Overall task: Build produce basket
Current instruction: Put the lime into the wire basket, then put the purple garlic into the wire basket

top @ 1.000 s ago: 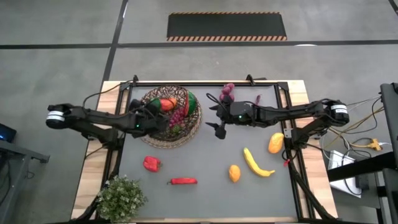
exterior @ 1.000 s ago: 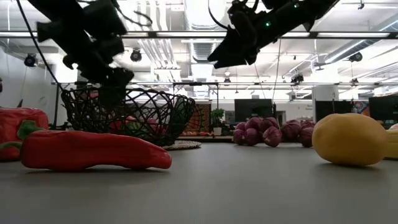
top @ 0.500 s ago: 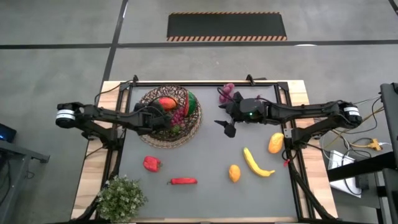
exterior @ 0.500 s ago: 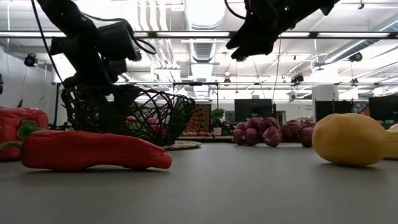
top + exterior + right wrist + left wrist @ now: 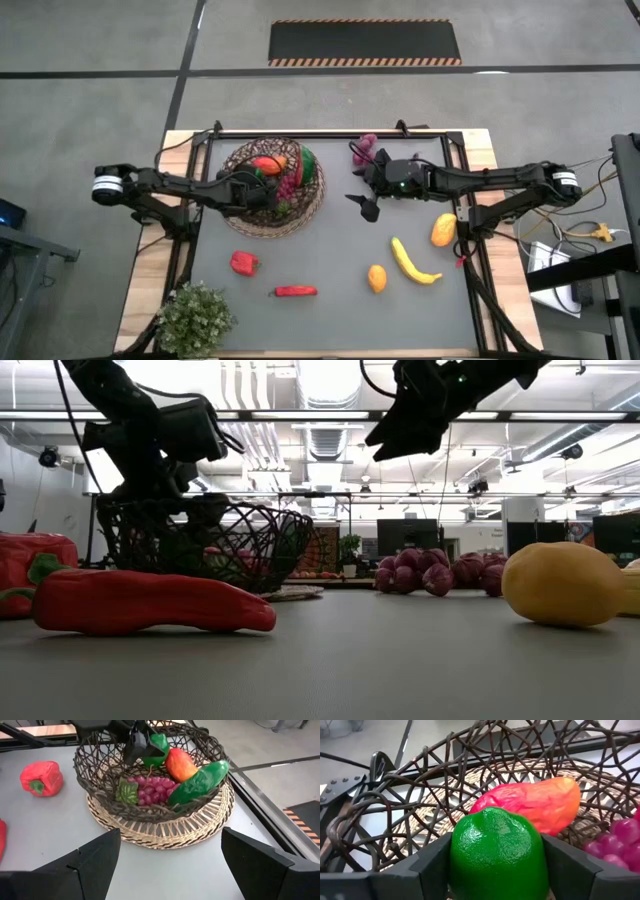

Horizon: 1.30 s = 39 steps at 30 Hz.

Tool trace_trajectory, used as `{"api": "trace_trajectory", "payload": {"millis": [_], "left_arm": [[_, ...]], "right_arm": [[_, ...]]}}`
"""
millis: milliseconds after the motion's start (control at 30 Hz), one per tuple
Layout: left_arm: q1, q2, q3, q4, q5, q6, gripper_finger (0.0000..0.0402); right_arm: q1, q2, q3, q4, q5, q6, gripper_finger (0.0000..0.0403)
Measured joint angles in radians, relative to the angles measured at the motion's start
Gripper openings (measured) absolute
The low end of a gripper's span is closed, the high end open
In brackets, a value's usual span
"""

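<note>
A: Starting from the left, what was on the table?

B: The left gripper (image 5: 262, 186) sat over the round, dark brown woven wicker basket (image 5: 238, 222), which rested on a pale woven mat (image 5: 200, 832) at the far left part of the grey tabletop (image 5: 330, 250). Its fingers (image 5: 432, 862) were clenched on a glossy green toy pepper (image 5: 496, 852), held inside the basket rim.

A: And inside the basket?

B: A red-orange toy fruit (image 5: 180, 764), a purple grape bunch with a green leaf (image 5: 150, 790) and a green-rinded watermelon slice (image 5: 200, 781) lay there, close together.

A: Nearer the front?

B: A red toy bell pepper (image 5: 243, 263) and a long red chili (image 5: 295, 291) lay just in front of the basket, beside a small green potted plant (image 5: 195, 316) at the front left corner.

A: Then the right side?

B: The right gripper (image 5: 366, 205) hung above the table's middle, released, its fingers (image 5: 85, 862) spread wide with nothing between them. A bunch (image 5: 364, 150) of red onions lay at the far edge. A small orange fruit (image 5: 377, 278), a curved yellow banana (image 5: 412, 263) and a yellow-orange fruit (image 5: 444, 230) lay toward the right front.
</note>
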<state>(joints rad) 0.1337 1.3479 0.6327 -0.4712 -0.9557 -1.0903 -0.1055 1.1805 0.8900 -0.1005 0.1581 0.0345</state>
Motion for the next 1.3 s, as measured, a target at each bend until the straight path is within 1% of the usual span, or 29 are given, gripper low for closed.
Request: {"api": "trace_trajectory", "payload": {"millis": [233,367,500,733,900,1300], "left_arm": [[0.000,0.004,0.002,0.025,0.004,-0.003,0.0295],[0.000,0.004,0.002,0.024,0.006,-0.002,0.0310],[-0.001,0.003,0.005,0.018,0.011,0.017,0.0313],[-0.014,-0.038,0.042,0.026,0.076,0.143,0.0314],[-0.049,-0.078,0.066,0.024,0.084,0.227,0.0314],[-0.145,-0.172,0.177,0.027,0.092,0.441,0.0313]], "right_arm": [[0.000,-0.001,-0.012,0.001,0.000,0.004,0.0327],[0.000,-0.001,-0.012,0.001,0.000,-0.001,0.0327],[0.000,-0.001,-0.012,0.001,0.000,-0.005,0.0327],[0.000,-0.001,-0.020,0.001,0.000,-0.005,0.0327],[0.000,-0.001,-0.037,0.001,0.000,0.024,0.0327],[0.001,-0.010,-0.044,0.010,-0.009,0.098,0.0327]]}}
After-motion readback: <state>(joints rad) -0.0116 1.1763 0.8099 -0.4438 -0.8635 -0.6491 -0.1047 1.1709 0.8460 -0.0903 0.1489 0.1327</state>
